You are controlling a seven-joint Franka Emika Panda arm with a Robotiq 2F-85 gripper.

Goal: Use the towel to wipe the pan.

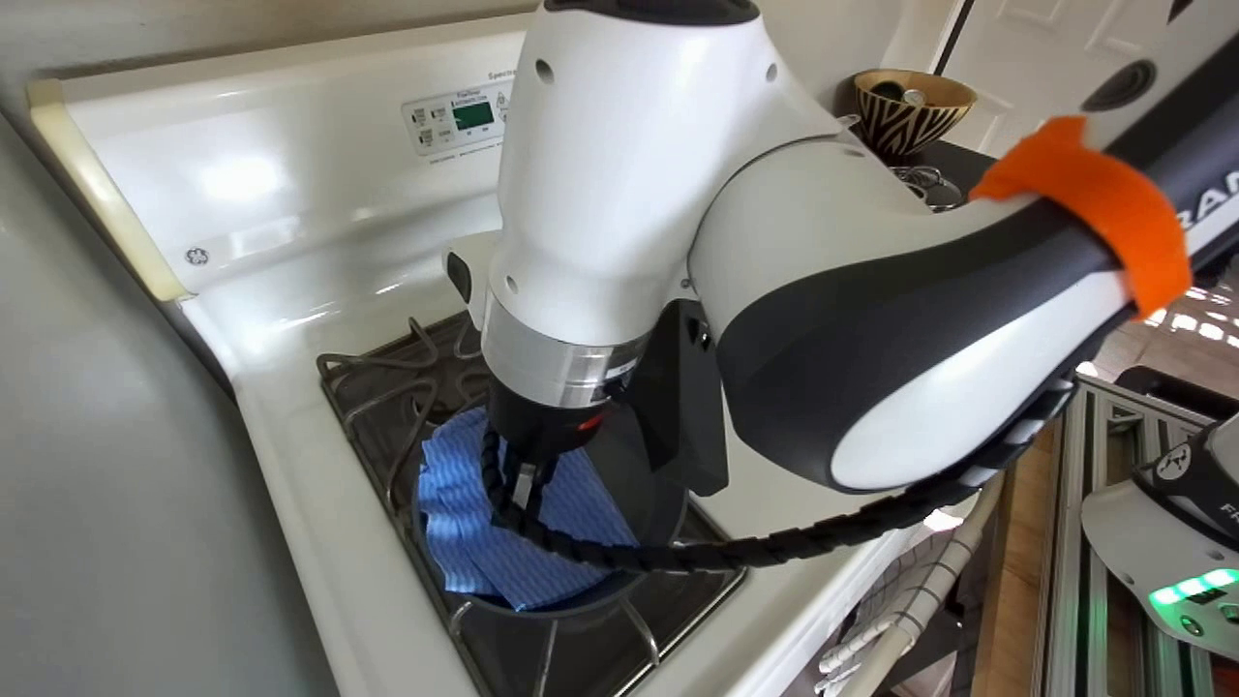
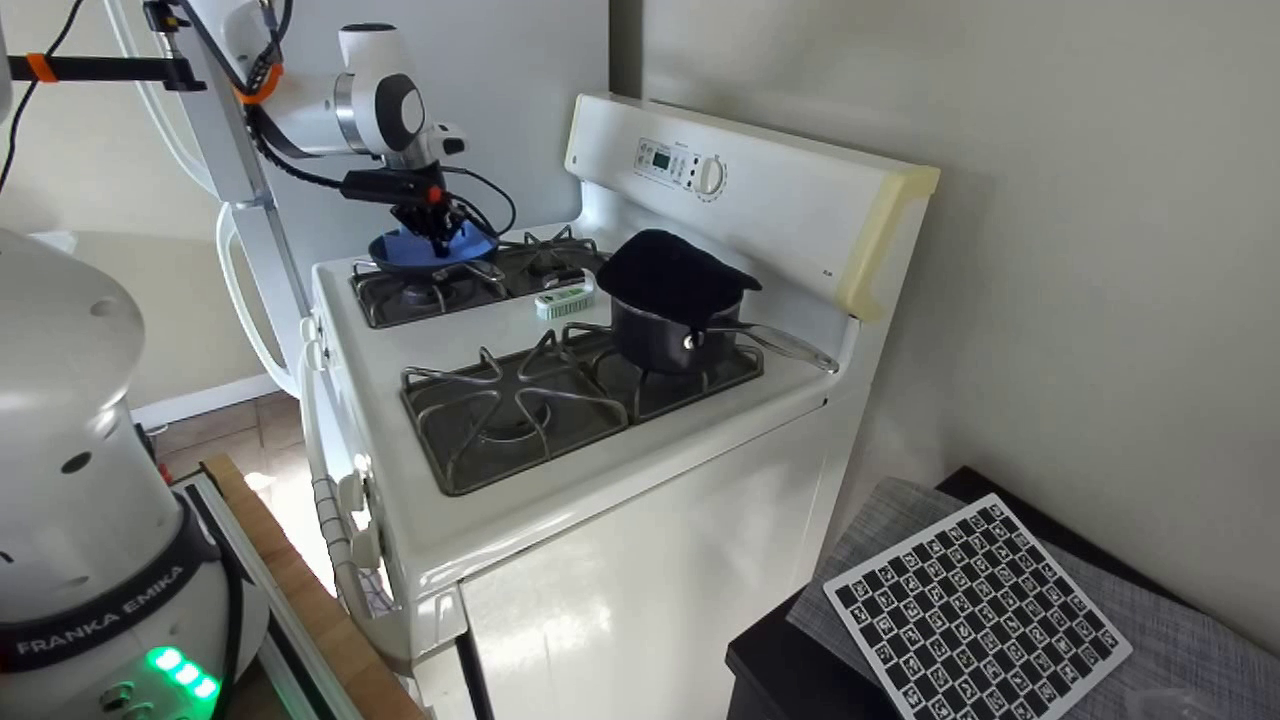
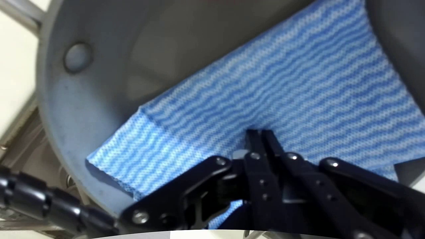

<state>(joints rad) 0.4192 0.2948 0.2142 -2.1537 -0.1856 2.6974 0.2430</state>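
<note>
The blue striped towel lies spread in the pan, folded and ruffled along one side near the rim. The pan is dark grey and sits on a burner grate; both also show in an exterior view, towel and pan. In the wrist view the towel covers part of the pan, whose rivet and a grey bar at its rim show upper left. My gripper points down with its fingers together, tips touching the towel. Whether cloth is pinched between the tips cannot be told. The arm hides part of the pan.
A smaller dark pot with a black cloth over it stands on the stove. A small green and white item lies between the grates. The stove's back panel and a grey wall-like surface stand close to the pan.
</note>
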